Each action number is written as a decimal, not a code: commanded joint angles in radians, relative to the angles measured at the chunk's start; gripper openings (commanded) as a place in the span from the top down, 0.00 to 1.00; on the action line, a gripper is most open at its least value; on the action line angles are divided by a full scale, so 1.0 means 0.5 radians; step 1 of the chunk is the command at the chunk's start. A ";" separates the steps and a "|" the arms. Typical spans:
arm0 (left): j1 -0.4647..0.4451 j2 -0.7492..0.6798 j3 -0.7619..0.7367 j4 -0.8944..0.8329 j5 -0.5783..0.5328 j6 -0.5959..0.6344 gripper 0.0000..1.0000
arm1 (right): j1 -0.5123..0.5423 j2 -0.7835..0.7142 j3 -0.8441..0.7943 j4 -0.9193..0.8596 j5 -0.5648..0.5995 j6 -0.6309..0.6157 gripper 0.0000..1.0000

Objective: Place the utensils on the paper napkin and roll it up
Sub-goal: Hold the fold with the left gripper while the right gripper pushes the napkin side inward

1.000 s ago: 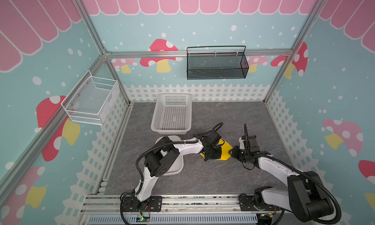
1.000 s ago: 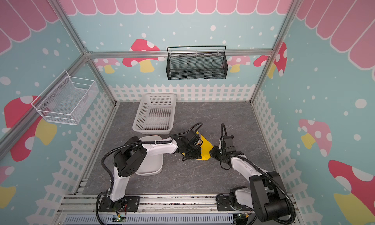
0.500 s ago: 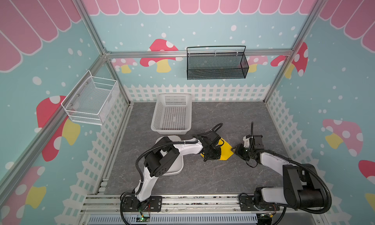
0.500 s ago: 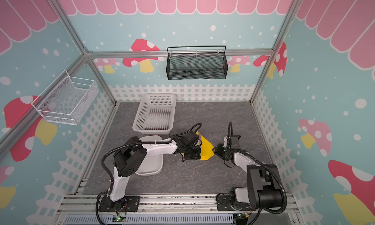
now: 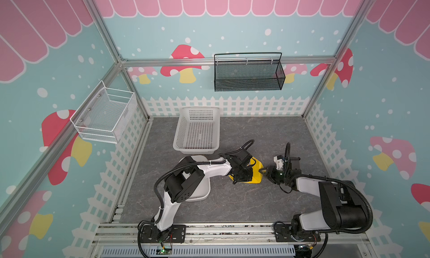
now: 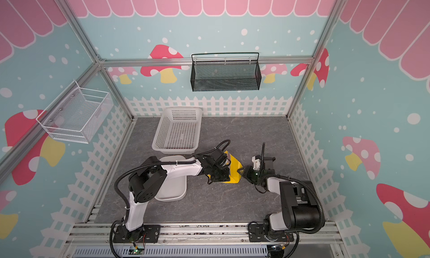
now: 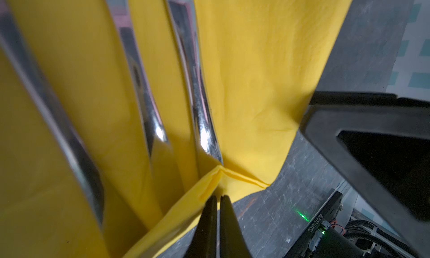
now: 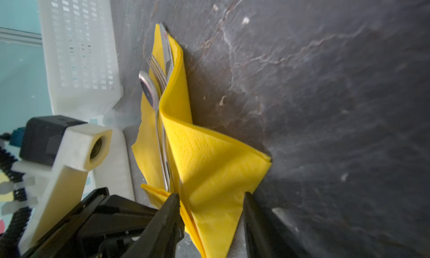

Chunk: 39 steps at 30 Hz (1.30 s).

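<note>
High on the left wall hangs a white wire basket (image 5: 102,115). Below it on the grey worktop (image 5: 244,205) sits a white oblong tray (image 5: 202,191), partly under the left arm. A white perforated basket (image 5: 180,131) stands just behind the tray.

The left arm reaches over towards the middle. The left end effector (image 5: 242,175) is down on the near left part of the paper napkin (image 5: 256,173). In the left wrist view, the left end effector (image 7: 216,197) has its fingers pressed almost together, pinching a raised edge of the napkin.

The yellow napkin lies on the worktop near the centre, between the two arms and just right of the tray. Its right-hand part is folded up and over. The utensils (image 7: 197,94) lie on it as three shiny handles side by side. In the right wrist view the spoon (image 8: 146,87), the fork (image 8: 158,68) and the knife (image 8: 166,47) poke out of the fold at the far end.

Just right of the napkin is the right end effector (image 5: 267,170). In its own wrist view (image 8: 211,196) its fingers are spread, with the near corner of the folded flap between them.

On the back wall hangs a black mesh basket (image 5: 247,73).
</note>
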 commanded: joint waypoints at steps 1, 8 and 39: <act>0.010 -0.060 -0.022 0.023 -0.010 0.023 0.91 | 0.034 -0.023 -0.115 -0.013 -0.127 0.045 0.52; 0.015 -0.054 -0.031 0.023 -0.017 0.016 0.91 | 0.083 -0.210 -0.338 0.160 -0.162 0.205 0.41; 0.020 -0.068 -0.040 0.046 -0.041 0.012 0.91 | 0.097 -0.041 -0.335 0.947 -0.025 0.668 0.51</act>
